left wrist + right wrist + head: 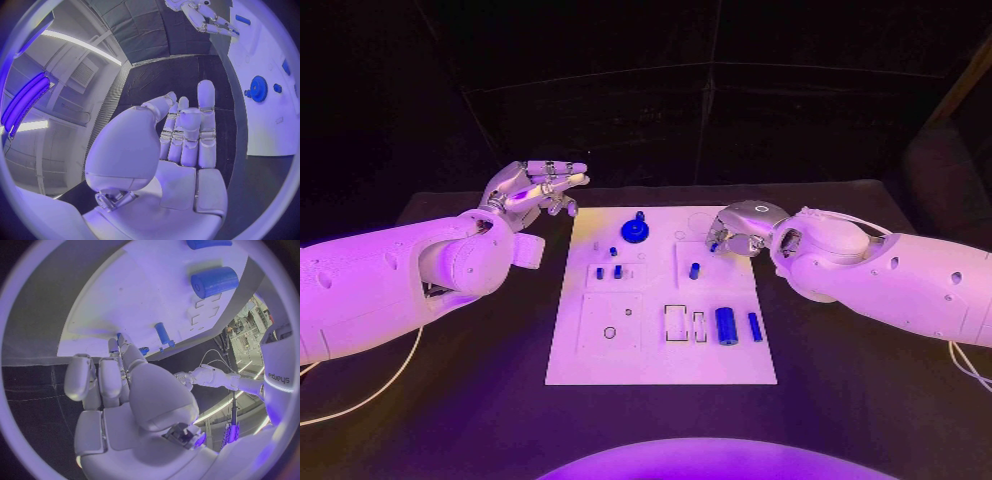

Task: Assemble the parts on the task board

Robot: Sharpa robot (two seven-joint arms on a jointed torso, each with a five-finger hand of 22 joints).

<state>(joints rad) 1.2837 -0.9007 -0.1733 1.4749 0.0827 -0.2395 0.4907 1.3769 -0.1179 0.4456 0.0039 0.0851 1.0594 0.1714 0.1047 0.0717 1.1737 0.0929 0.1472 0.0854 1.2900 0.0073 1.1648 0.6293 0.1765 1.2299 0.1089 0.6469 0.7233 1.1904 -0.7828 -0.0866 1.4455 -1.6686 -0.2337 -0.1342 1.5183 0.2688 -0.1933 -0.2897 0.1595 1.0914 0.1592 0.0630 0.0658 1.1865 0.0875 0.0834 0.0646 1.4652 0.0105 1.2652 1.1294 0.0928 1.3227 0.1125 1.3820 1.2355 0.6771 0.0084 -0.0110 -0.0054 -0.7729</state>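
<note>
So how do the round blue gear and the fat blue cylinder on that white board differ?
The round blue gear is flat, toothed and has a small knob beside it; the fat blue cylinder is smooth and long, lying on its side. The gear sits at the white board's far end, the cylinder nearer the robot. Both are blue and untouched.

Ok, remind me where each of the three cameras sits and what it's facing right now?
Head view: on the robot's head, looking down at the task board; both arms show, left robot hand beside the board, right robot hand over its far edge.
Left wrist view: behind the left robot hand, facing the board's edge and the blue gear.
Right wrist view: behind the right robot hand, facing the board and a blue cylinder.
Shared: head and left wrist views both show the gear.
</note>
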